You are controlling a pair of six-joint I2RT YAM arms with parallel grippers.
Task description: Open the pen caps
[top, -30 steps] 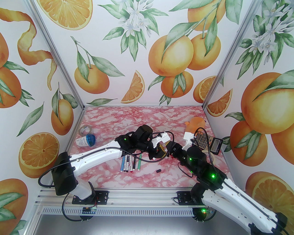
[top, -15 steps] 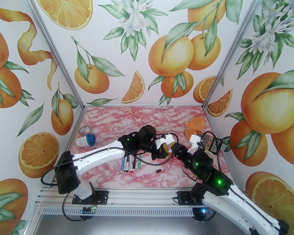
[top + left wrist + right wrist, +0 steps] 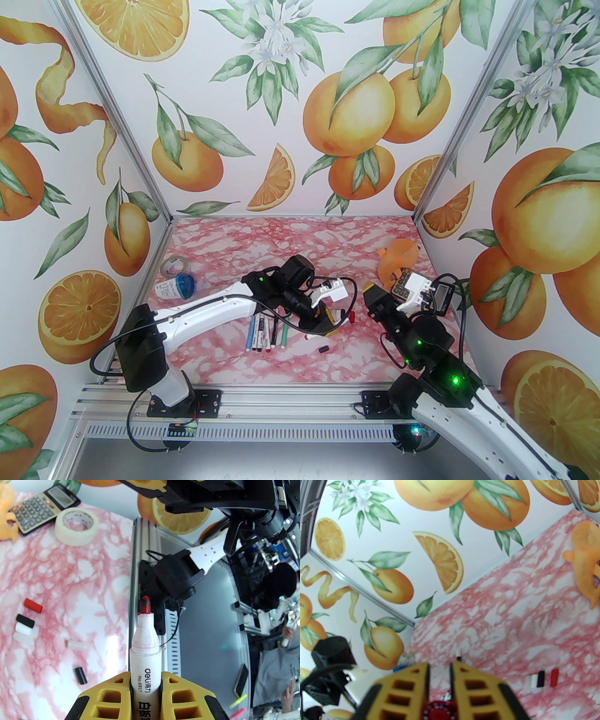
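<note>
Holding an uncapped white pen (image 3: 144,648), red tip bare: left gripper (image 3: 145,677), clamped on the barrel just right of the pen row (image 3: 265,333); right gripper (image 3: 440,665), farther right, pinches a red cap (image 3: 437,710); loose caps (image 3: 25,620) lie between.

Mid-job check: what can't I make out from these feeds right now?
Red cap in the right hand: right wrist view, blurred and cut off by the bottom edge.
Pen in the left hand: left wrist view, rear barrel hidden by the hand and the bottom edge.
Row of pens on the table: top view, far ends under the left arm, caps too small to tell.
</note>
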